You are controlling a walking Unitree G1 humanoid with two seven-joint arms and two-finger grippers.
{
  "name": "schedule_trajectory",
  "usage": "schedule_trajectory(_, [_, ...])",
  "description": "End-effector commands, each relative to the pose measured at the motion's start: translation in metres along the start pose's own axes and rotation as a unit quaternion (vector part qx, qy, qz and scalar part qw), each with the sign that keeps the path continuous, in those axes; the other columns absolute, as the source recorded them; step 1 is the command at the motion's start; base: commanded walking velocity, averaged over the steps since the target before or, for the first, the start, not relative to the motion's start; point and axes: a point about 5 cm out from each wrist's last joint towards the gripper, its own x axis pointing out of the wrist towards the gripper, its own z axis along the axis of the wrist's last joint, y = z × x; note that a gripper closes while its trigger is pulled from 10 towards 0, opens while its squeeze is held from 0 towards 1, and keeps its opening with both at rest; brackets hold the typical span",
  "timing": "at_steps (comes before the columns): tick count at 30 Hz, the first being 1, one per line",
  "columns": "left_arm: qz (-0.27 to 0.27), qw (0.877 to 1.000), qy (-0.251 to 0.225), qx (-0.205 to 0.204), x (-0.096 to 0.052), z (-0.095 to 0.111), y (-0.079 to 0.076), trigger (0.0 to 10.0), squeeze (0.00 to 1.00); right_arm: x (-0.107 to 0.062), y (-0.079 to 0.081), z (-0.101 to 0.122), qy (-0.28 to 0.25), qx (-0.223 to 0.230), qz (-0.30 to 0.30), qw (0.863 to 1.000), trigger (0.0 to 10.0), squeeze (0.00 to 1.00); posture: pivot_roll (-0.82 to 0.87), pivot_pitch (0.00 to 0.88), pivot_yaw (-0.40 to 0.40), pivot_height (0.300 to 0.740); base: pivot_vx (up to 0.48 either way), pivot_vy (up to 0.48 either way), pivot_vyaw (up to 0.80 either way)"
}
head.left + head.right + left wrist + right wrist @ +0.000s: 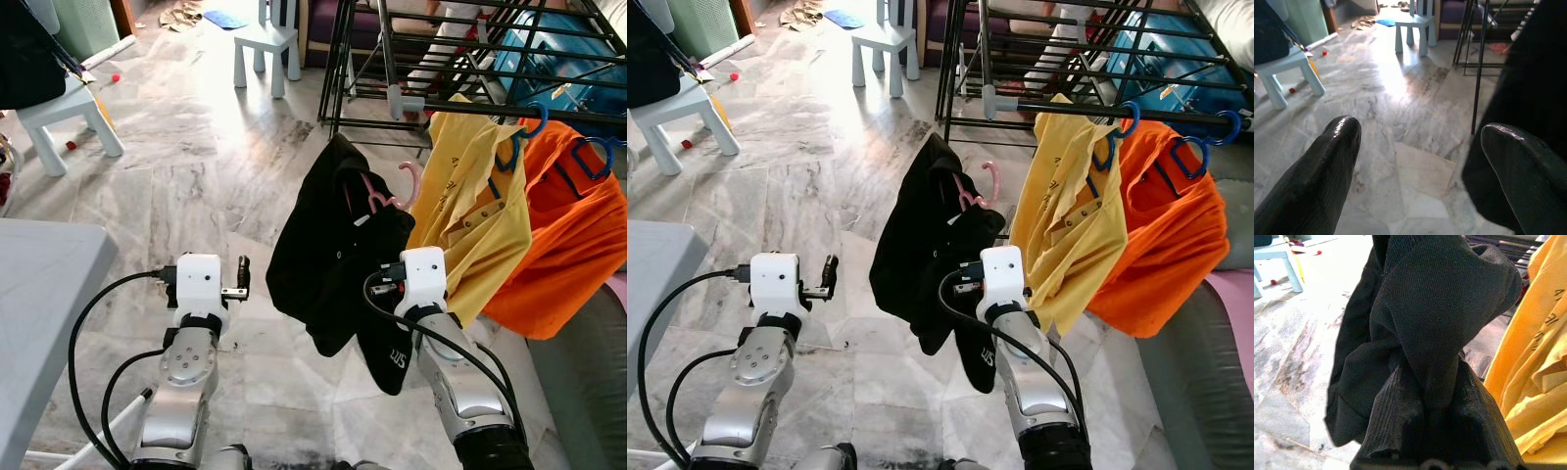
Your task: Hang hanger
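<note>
Pink hanger with the black shirt draped on it sits mid-air in front of us, short of the drying rack. Going left to right: our left gripper hovers over the marble floor, fingers spread wide, holding nothing. Our right gripper is pinched tight on the black shirt. Further right hang a yellow shirt and an orange shirt.
</note>
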Motion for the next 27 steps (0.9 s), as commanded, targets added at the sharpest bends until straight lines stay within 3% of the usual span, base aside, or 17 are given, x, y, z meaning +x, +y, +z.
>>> schedule_trajectory(1, [-0.007, 1.0, 0.001, 0.0, 0.002, 0.0, -0.004, 10.0, 0.0, -0.002, -0.011, 0.009, -0.028, -0.004, -0.022, 0.999, 10.0, 0.0, 0.07, 0.102, -0.057, 0.74, 0.0, -0.356, 0.0])
schedule_trajectory(5, [-0.02, 1.0, -0.008, -0.004, 0.005, 0.006, -0.01, 10.0, 0.0, -0.005, -0.014, 0.005, -0.024, -0.009, -0.028, 0.999, 10.0, 0.0, 0.06, 0.105, -0.063, 0.74, 0.0, -0.356, 0.0])
schedule_trajectory(17, [-0.048, 0.999, 0.001, -0.016, -0.004, 0.001, -0.023, 10.0, 0.0, -0.007, -0.01, 0.004, -0.021, -0.024, -0.012, 0.999, 10.0, 0.0, 0.04, 0.145, -0.062, 0.74, 0.0, -0.371, 0.0])
schedule_trajectory(27, [-0.062, 0.998, 0.007, -0.008, -0.001, -0.003, -0.022, 10.0, 0.0, -0.012, -0.015, 0.004, -0.023, -0.026, -0.029, 0.999, 10.0, 0.0, 0.01, 0.139, -0.051, 0.74, 0.0, -0.374, 0.0])
